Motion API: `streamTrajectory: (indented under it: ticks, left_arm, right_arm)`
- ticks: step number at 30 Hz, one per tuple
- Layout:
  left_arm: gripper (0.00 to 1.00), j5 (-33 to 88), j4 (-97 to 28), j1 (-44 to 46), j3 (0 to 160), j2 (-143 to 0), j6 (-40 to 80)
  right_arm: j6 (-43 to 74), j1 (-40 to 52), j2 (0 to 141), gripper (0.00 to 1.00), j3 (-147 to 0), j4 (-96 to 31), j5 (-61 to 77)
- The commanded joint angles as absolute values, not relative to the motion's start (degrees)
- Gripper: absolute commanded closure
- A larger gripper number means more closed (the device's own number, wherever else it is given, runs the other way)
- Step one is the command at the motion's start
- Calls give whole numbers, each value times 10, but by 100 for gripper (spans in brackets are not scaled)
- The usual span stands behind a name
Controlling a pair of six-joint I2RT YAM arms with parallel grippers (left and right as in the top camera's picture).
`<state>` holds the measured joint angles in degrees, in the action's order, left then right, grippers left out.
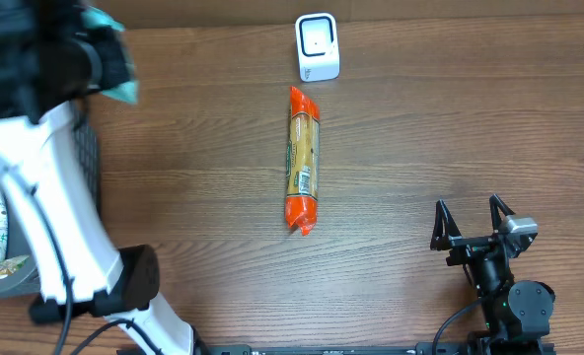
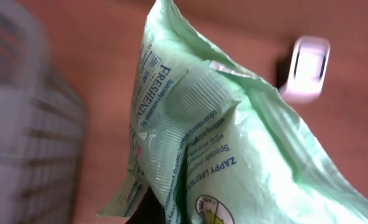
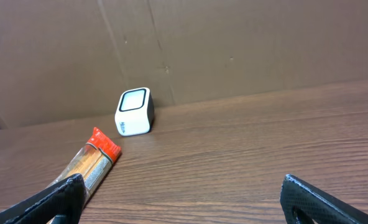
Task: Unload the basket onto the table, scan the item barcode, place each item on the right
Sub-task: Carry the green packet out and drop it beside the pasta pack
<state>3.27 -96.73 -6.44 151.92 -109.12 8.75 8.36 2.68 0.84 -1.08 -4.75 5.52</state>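
Left gripper (image 1: pixel 93 51): clamped on green wipes pack (image 2: pixel 221 143), which is held off the table at far left, near the basket (image 2: pixel 22 124). Scanner (image 1: pixel 318 46) lies to the pack's right, well apart, at the table's far edge. Pack's long axis runs diagonally in the wrist view; no barcode visible. Left arm carries it, so a rightward sweep looks due. Right gripper (image 1: pixel 470 225): jaws apart, empty, near right. Count: one scanner, one green pack, one basket, one orange-ended packet (image 1: pixel 302 158) lying lengthwise toward scanner.

Overhead looks straight down on the tabletop (image 1: pixel 193 177); left wrist crowds a packet (image 2: pixel 234 143), right wrist looks low; all share the scanner (image 1: pixel 318 46).
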Motion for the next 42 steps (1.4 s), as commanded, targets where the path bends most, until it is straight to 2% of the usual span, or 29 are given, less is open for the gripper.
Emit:
streamTrajectory:
  ticks: [1,8,18,19,22,26,29,35,38,42]
  left_arm:
    - [96,46,-946,-6,1406,-1107,119]
    - [96,63,-803,72,1157,-1107,156]
    - [95,89,-622,129,927,-1109,198]
    - [90,95,-613,132,913,-1109,198]
    - [64,106,-602,139,890,-1109,197]
    - [44,122,-600,148,893,-1108,195]
    - [37,132,-606,145,918,-1103,193]
    - [36,125,-670,126,1033,-1054,171]
    - [36,79,-707,113,1095,-1012,165]
    - [24,-20,-759,84,1151,-949,163]
  right_arm:
    - [86,29,2,0,-5,-44,48]
    - [86,29,2,0,-5,-44,48]
    - [86,29,2,0,-5,-44,48]
    - [86,29,2,0,-5,-44,48]
    - [86,29,2,0,-5,-44,48]
    - [86,29,2,0,-5,-44,48]
    - [86,29,2,0,-5,-44,48]
    - [86,29,2,0,-5,-44,48]
    - [86,29,2,0,-5,-44,48]
    - [86,29,2,0,-5,-44,48]
